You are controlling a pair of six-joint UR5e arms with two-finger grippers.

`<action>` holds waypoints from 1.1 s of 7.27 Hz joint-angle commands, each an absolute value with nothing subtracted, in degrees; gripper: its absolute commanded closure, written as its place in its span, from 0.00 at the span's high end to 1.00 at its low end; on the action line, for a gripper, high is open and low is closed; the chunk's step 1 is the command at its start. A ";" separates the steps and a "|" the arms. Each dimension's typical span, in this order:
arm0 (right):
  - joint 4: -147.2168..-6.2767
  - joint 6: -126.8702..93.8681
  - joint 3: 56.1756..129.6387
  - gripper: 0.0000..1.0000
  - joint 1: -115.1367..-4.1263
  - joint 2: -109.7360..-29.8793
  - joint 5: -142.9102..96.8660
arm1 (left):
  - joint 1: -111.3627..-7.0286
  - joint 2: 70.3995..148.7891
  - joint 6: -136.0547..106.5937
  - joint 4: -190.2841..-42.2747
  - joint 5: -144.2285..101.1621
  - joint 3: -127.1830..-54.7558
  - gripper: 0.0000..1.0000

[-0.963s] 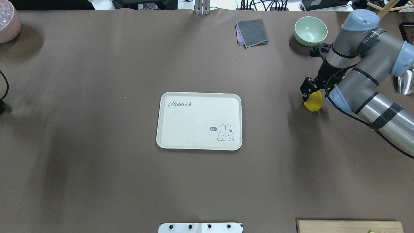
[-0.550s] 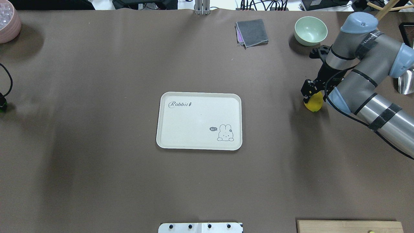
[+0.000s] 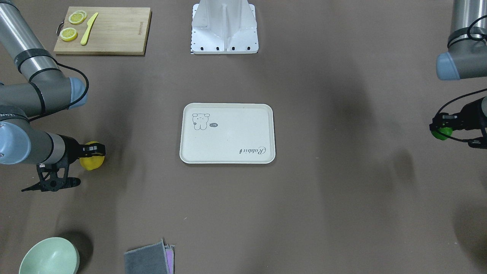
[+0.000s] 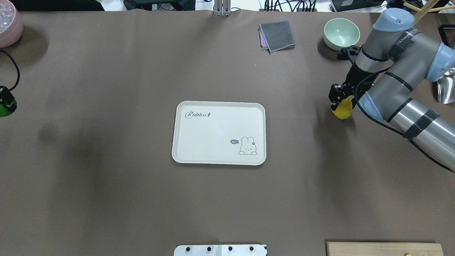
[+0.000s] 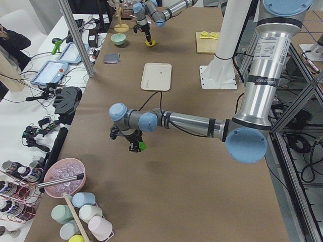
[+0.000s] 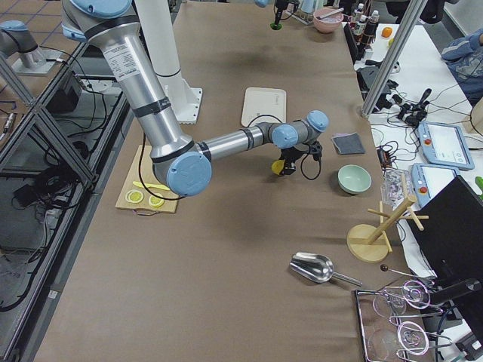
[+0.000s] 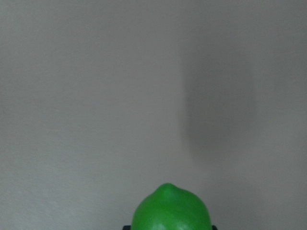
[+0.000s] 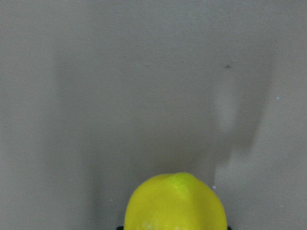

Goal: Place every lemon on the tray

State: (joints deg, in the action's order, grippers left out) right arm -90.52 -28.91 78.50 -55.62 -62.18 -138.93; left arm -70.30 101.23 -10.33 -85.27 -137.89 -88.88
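The cream-white tray lies in the middle of the table with nothing on it; it also shows in the front view. My right gripper is shut on the yellow lemon and holds it well above the table, far to the tray's right. The right wrist view shows that lemon at the bottom edge. My left gripper is shut on the green lemon above the table at the far left edge. The green lemon also shows in the left wrist view and the front view.
A pale green bowl and a folded grey cloth lie near the top edge of the overhead view, right of centre. A wooden cutting board holds lemon slices and a yellow knife. A pink bowl stands far left, a metal scoop at the right edge.
My left gripper has come further into view at the left edge, carrying the green lemon. My right gripper has shifted slightly up and left in the overhead view with the yellow lemon.
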 commanded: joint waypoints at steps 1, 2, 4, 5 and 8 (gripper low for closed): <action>-90.53 -37.21 79.10 0.30 -55.72 -56.89 -141.84 | -69.00 108.25 -10.63 -78.14 -141.94 -91.33 0.00; -90.44 -39.09 79.80 0.31 -54.94 -55.21 -143.42 | -66.04 110.28 -10.90 -78.40 -142.55 -91.67 0.00; -90.44 -46.61 81.91 0.32 -52.05 -51.79 -143.79 | -59.89 115.72 -13.16 -79.36 -147.73 -89.66 0.00; -88.35 -48.41 81.65 0.33 -49.25 -50.11 -143.18 | -57.24 120.54 -16.32 -80.93 -147.83 -86.34 0.00; -81.92 -49.31 80.16 0.35 -44.75 -48.61 -142.03 | -48.45 123.82 -37.55 -100.20 -147.57 -81.60 0.00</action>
State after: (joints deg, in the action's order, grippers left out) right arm -83.38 -49.11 80.91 -46.43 -49.28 -142.35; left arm -51.39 122.30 -29.25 -91.43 -147.66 -84.54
